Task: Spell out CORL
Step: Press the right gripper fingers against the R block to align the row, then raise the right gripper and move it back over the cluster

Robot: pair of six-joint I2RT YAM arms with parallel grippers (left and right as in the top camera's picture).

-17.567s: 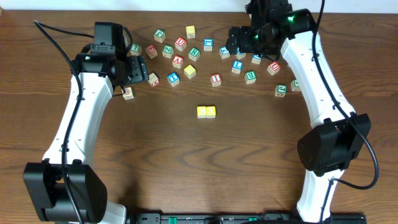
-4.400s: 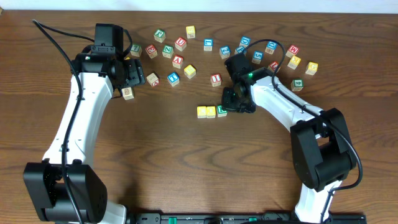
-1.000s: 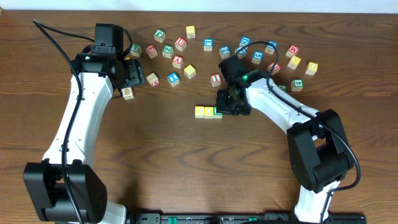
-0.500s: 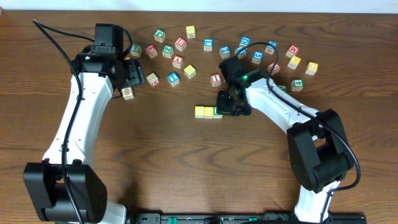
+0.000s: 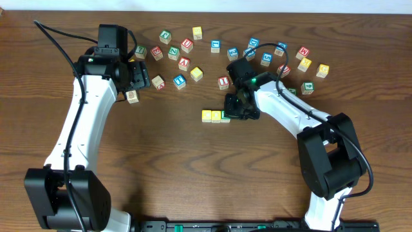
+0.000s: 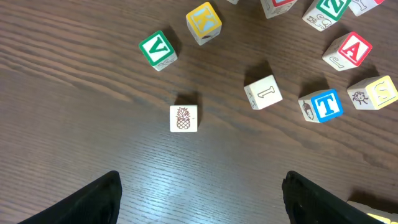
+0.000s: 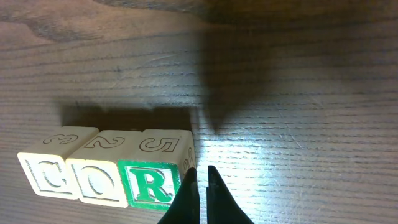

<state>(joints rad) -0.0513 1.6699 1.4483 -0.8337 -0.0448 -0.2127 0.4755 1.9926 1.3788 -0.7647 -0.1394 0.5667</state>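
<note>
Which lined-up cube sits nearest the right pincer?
The green R cube, at the row's end beside the right pincer; C cube and O cube lie farther.

The left arm (image 5: 80, 129) and right arm (image 5: 286, 111) are white tubes with chunky black joints, black cables looping alongside. A tiny green light (image 5: 256, 80) glows just behind the right tool (image 7: 199, 180), whose fingers (image 7: 185, 198) are slim and black.
</note>
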